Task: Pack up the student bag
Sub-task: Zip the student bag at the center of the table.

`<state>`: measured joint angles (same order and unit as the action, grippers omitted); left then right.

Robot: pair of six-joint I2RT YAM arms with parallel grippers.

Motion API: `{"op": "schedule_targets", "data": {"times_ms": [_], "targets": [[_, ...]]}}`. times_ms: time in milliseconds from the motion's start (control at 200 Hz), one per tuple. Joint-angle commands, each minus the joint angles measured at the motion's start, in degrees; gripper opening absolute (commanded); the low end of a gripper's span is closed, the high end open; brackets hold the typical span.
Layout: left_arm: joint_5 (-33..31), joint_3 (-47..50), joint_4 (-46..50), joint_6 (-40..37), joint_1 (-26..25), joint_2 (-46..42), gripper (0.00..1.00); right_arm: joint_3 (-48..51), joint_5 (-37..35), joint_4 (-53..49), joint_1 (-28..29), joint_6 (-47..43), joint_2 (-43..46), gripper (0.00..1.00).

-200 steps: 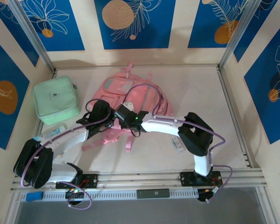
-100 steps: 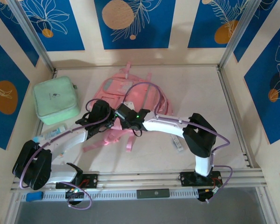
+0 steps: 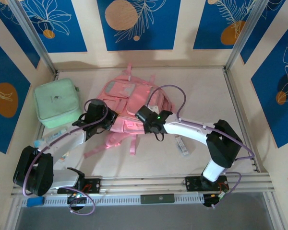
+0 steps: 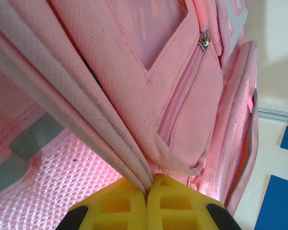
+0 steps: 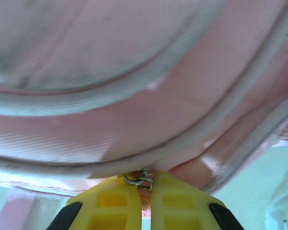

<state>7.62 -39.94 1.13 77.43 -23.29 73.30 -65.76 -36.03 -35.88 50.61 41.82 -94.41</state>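
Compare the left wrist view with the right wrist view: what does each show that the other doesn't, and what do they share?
Left wrist: the left gripper shut on a piped fabric edge, with a zip pull on a pocket, pink mesh and a blue wall panel, all sharp. Right wrist: the right gripper shut with a small metal ring pinched at its tips, under blurred curved seams. Both: a yellow gripper closed on the pink student bag, seen close up.

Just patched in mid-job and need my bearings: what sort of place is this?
Likely a staged robot test booth, not a real classroom: printed blue wall panels, metal frame posts, and a pale table carrying the student bag.
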Motion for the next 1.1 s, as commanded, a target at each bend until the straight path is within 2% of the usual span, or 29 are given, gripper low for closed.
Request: {"op": "schedule_targets", "data": {"times_ms": [0, 90, 295, 355, 460, 500, 575, 655, 720, 820, 1000, 1095], "targets": [[-2.5, -3.4, 1.4, -5.0, 3.8, 2.7, 0.00, 1.7, -3.2, -7.4, -3.8, -1.0, 3.7, 0.01], [0.5, -6.6, 0.7, -8.2, 5.9, 7.0, 0.00, 1.9, -0.5, -5.6, -3.3, -3.9, 5.0, 0.01], [12.1, -15.9, -6.1, -15.5, 7.0, 17.9, 0.00, -2.1, 7.0, -1.8, 4.7, -6.8, 0.7, 0.01], [14.3, -17.3, -6.0, -17.7, 7.4, 19.0, 0.16, -4.0, 8.4, -2.3, 4.3, -5.1, -1.3, 0.01], [16.3, -14.1, -7.0, -17.8, 7.5, 16.6, 0.32, -5.9, 7.6, -3.2, 2.6, -3.1, -4.2, 0.01], [15.8, -11.2, -9.0, -15.5, 7.0, 14.5, 0.38, -6.7, 7.6, -3.6, 2.2, -3.0, -4.8, 0.01], [15.3, -5.1, -13.0, -9.7, 5.2, 10.8, 0.41, -7.1, 7.2, -3.5, 2.5, -3.5, -4.8, 0.01], [12.6, -0.6, -16.4, -4.2, 1.0, 7.5, 0.47, -6.8, 7.6, -3.0, 2.7, -3.6, -3.8, 0.01], [7.6, 1.1, -15.4, -0.4, -3.7, 5.4, 0.49, -6.3, 7.7, -2.9, 2.9, -3.7, -3.2, 0.01], [0.7, 2.1, -15.2, 4.9, -10.1, 5.1, 0.49, -6.0, 7.6, -3.1, 2.8, -3.5, -2.7, 0.02], [-8.4, 3.3, -15.9, 12.1, -15.7, 7.2, 0.46, -5.9, 7.1, -3.0, 3.4, -3.8, -2.1, 0.02], [-10.0, 1.6, -16.1, 13.3, -17.3, 9.6, 0.39, -6.2, 6.5, -3.2, 3.4, -3.8, -2.3, 0.01]]}}
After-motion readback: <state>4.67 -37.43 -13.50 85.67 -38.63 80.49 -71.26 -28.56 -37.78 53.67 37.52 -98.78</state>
